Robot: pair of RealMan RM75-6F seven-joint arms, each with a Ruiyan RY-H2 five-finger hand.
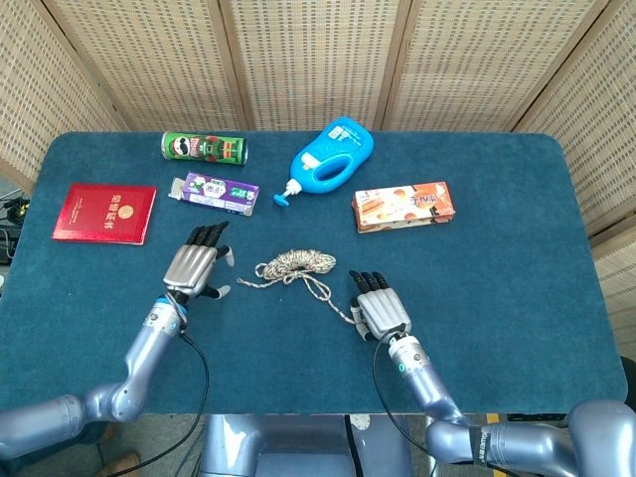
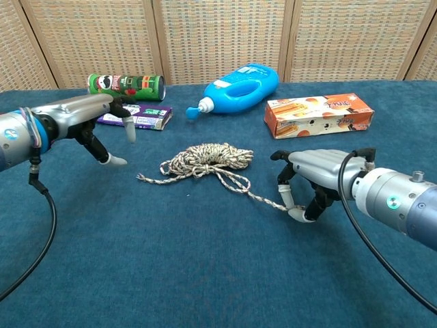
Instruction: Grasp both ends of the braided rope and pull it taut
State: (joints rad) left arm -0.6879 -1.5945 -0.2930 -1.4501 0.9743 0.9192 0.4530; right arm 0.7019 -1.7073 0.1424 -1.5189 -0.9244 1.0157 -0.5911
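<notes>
The braided rope (image 1: 296, 263) (image 2: 208, 158) lies in a loose coil at mid-table, with one strand trailing left and one trailing right. My right hand (image 1: 381, 310) (image 2: 315, 176) rests at the right strand's end. Its fingers are curled, and the rope tip is pinched between thumb and a finger. My left hand (image 1: 196, 266) (image 2: 95, 117) hovers with fingers apart just left of the rope's left end (image 1: 241, 284) (image 2: 140, 178). It holds nothing and does not touch the rope.
Along the back lie a green can (image 1: 204, 148) (image 2: 126, 86), a purple packet (image 1: 217, 193), a blue bottle (image 1: 333, 159) (image 2: 239, 85) and an orange box (image 1: 403, 205) (image 2: 319, 115). A red booklet (image 1: 104, 212) sits at the left.
</notes>
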